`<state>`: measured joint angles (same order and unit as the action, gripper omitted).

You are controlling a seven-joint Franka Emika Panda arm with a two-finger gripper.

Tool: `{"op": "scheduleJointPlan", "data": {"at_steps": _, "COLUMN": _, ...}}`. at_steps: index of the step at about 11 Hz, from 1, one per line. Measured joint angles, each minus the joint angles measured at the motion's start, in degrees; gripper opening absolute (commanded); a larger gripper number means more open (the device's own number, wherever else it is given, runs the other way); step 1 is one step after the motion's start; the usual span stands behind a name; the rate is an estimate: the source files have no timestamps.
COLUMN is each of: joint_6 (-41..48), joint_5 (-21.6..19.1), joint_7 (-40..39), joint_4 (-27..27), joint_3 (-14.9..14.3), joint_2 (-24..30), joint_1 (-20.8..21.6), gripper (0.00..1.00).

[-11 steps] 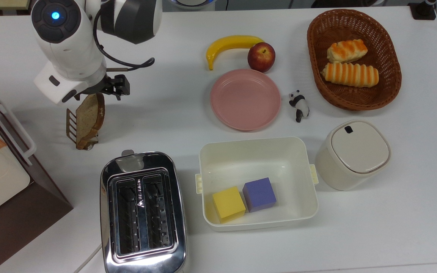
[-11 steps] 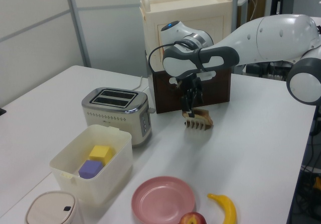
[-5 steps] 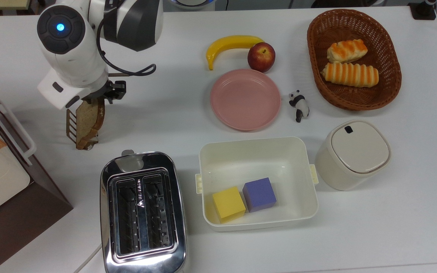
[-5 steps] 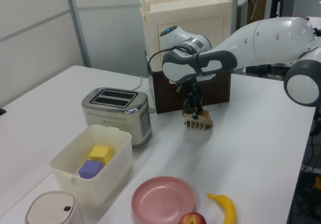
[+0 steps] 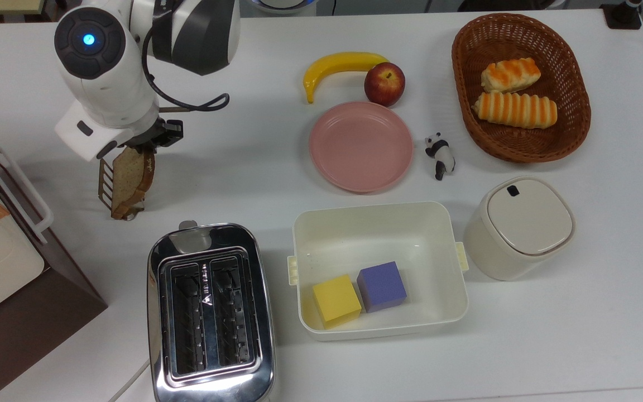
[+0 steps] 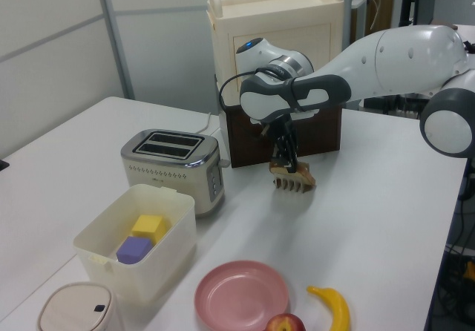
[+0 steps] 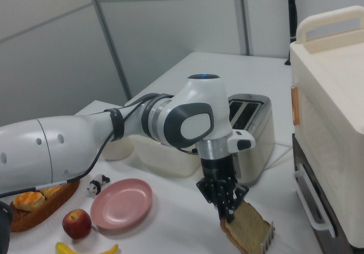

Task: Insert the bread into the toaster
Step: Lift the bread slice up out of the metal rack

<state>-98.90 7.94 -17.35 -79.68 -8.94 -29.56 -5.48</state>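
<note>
Bread point(image 5: 130, 174) top hidden under gripper point(image 5: 142, 146).

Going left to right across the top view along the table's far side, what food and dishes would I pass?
bread → banana → pink plate → apple → panda figurine → basket of rolls

One bread point(image 5: 130, 176), one toaster point(image 5: 210, 312), two striped rolls point(image 5: 514, 109), two blocks point(image 5: 336, 300), one plate point(image 5: 360, 146)
</note>
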Motion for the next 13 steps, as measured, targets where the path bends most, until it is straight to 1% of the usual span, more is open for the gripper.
{"op": "scheduleJointPlan", "data": {"at_steps": 4, "joint_6": 0.00, "joint_5": 0.10, "joint_7": -0.05, "joint_4": 1.09, "joint_3": -0.07, "joint_2": 0.39, "joint_1": -0.03, "gripper": 0.19}}
{"op": "scheduleJointPlan", "data": {"at_steps": 6, "joint_6": 0.00, "joint_5": 1.68, "joint_7": -0.05, "joint_4": 1.49, "joint_3": -0.08, "joint_2": 0.83, "joint_1": -0.04, "gripper": 0.20}}
{"op": "scheduleJointPlan", "data": {"at_steps": 8, "joint_6": -0.02, "joint_5": 2.06, "joint_7": -0.05, "joint_4": 1.95, "joint_3": -0.11, "joint_2": 1.93, "joint_1": -0.06, "gripper": 0.20}}
{"op": "scheduleJointPlan", "data": {"at_steps": 13, "joint_6": -0.04, "joint_5": 2.05, "joint_7": 0.80, "joint_4": 6.18, "joint_3": -0.10, "joint_2": 4.10, "joint_1": -0.06, "gripper": 0.20}}
